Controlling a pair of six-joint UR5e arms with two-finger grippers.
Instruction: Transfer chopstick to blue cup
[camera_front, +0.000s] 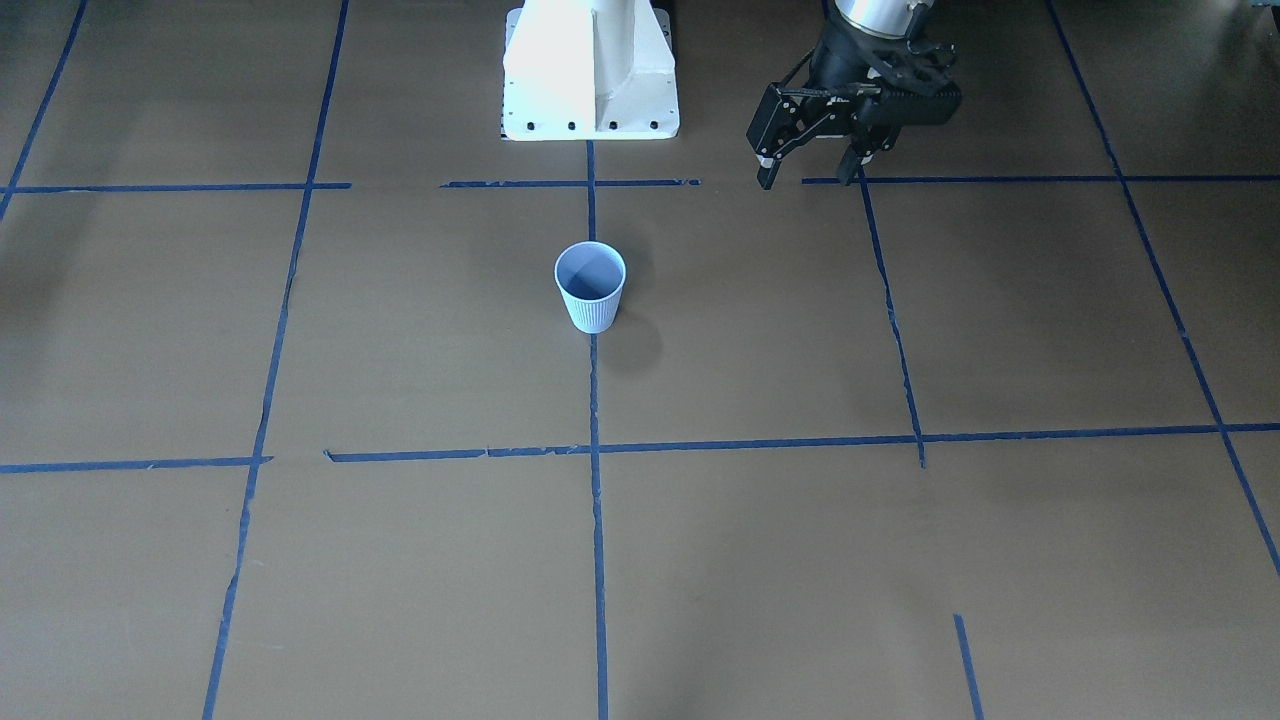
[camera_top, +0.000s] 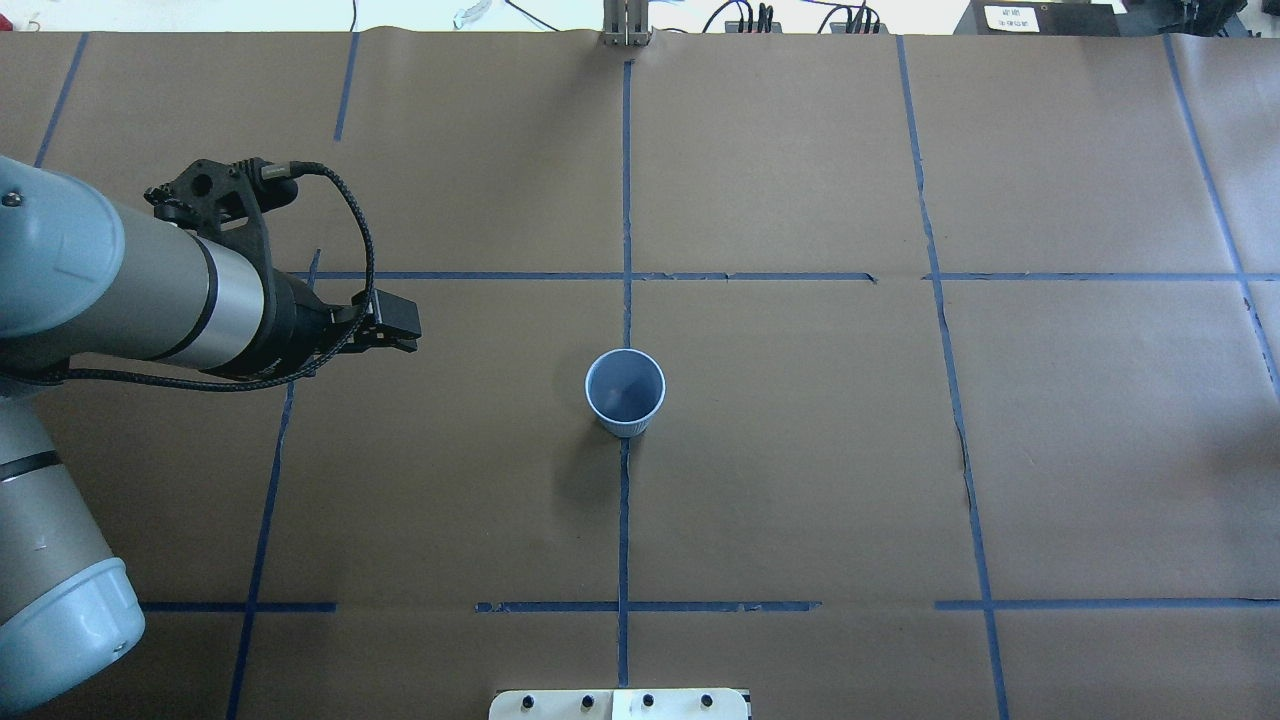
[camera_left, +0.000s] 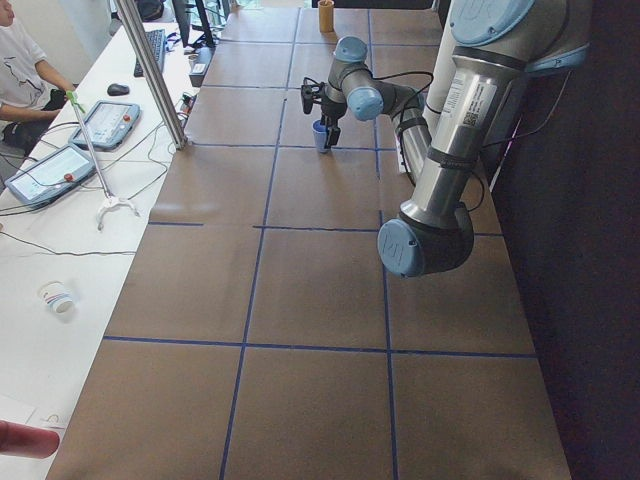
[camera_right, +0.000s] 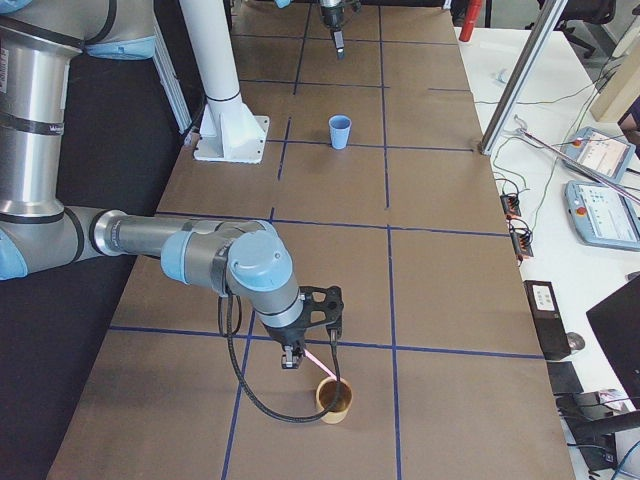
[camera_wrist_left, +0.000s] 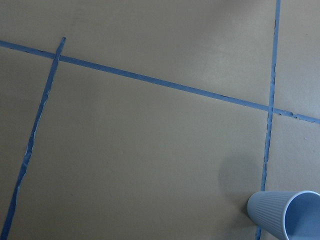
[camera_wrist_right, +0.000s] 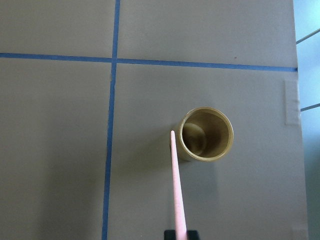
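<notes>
Front view: the blue cup (camera_front: 590, 287) is noted upright and empty, mid-table. The left gripper (camera_front: 808, 178) is held idle, fingers apart.

Right side view: the chopstick (camera_right: 320, 365) is clamped in the right gripper (camera_right: 310, 352), over a tan cup (camera_right: 335, 398), well apart from the blue cup.

Right wrist view: the stick's tip is seen just outside the tan cup's rim.

Step judged: pick-up done. Next, a long carry and tip-first alignment are called for.

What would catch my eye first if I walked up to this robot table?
Probably the little blue cup, standing alone in the middle of the brown table. Next, at the table's end on the robot's right, the right gripper pinches a thin pink chopstick, its tip beside a tan cup. The left gripper hovers open and empty.
</notes>
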